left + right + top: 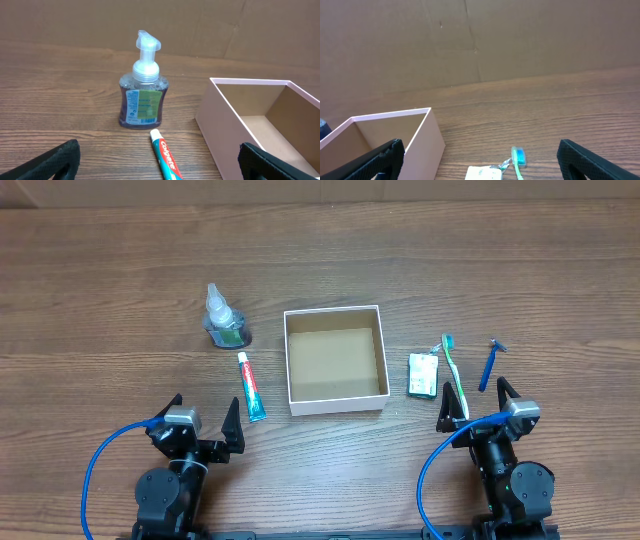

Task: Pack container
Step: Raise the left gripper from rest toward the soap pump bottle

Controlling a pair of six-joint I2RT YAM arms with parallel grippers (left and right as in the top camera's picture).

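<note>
At the near edge of the wood-grain table [100, 300], the left gripper [204, 416] and right gripper [476, 402] are both spread wide, gripping nothing. A toothpaste tube [250, 386] lies just ahead of the left fingers, with a soap bottle [224, 318] beyond. The container [335, 360] stands ahead, between both finger pairs. A brown cardboard wall [470, 40] closes the far side

The toothpaste tube [166, 161] reads "Colgate"; the label on the soap bottle [142, 95] is illegibly small.
</note>
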